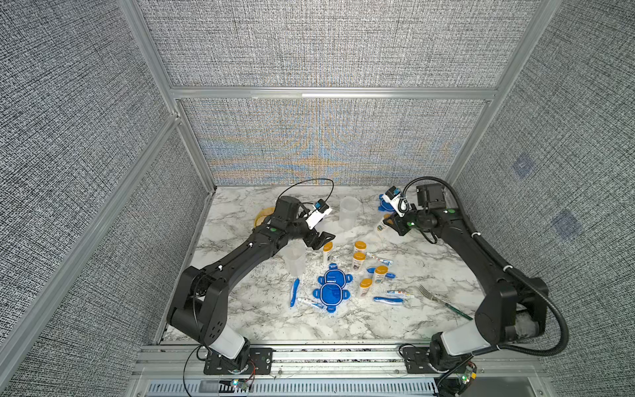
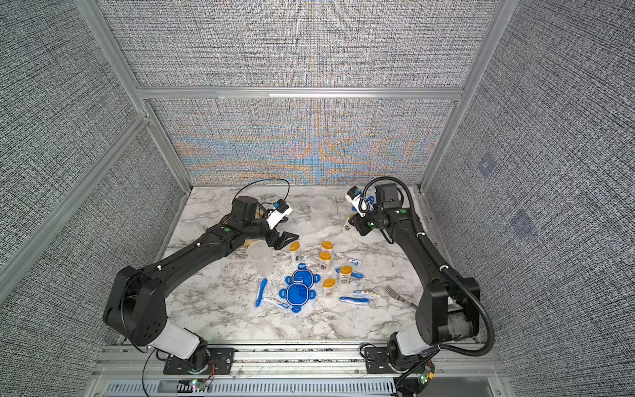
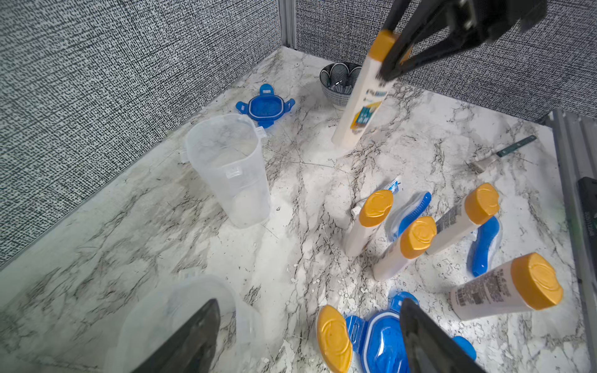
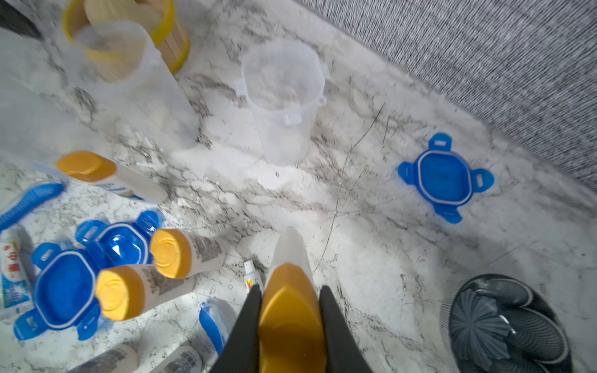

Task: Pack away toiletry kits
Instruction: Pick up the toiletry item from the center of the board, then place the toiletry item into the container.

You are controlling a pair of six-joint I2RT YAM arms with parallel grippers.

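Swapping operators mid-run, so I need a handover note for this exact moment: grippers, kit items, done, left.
Left gripper: open, empty, hovering by the near tub.
Right gripper: fingers shut on the orange cap of a tilted bottle, base well clear of the table.
Loose mid-table: five standing bottles, toothbrushes, toothpaste tubes, two overlapping lids. Third lid at the back, far tub near it.
Done: lids off; the tubs seen look empty.
Left: fill tubs, clip lids on.
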